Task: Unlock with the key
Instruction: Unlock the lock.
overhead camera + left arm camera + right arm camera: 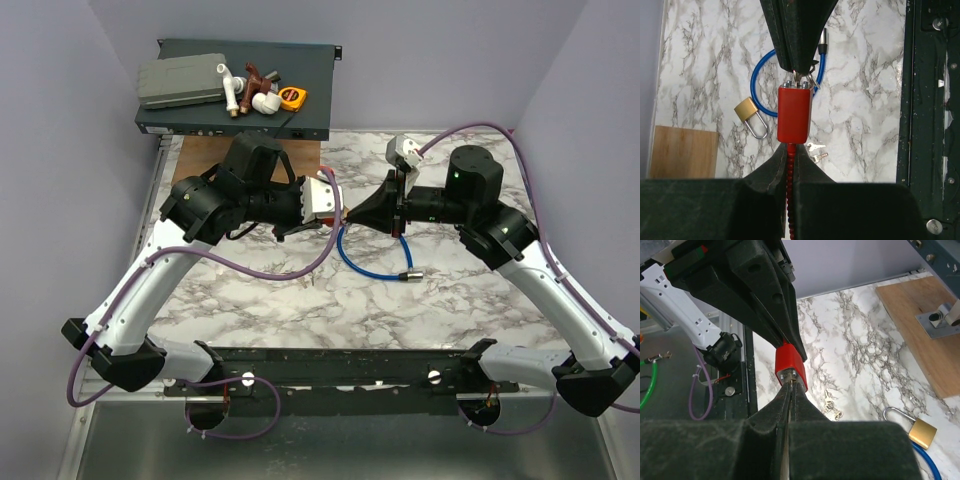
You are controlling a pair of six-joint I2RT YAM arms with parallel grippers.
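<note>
- Hold: left gripper (788,151) is closed on the ribbed red cord (788,200) where it enters the red lock body (794,114), which hangs above the marble table (865,100).
- Key: right gripper (791,386) is closed at the body's keyway end. There the key (801,79) appears pinched and seated; its blade is hidden, so depth is uncertain.
- Risk: an off-axis turn bends the thin key or slips it from the pads.
- Risk: the cord flexes, so the body twists along with the key.
- Risk: the dangling key ring (813,80) snags a finger.
- Below, untouched: brass padlock (749,116), blue cable lock (760,75), loose keys (816,150).
</note>
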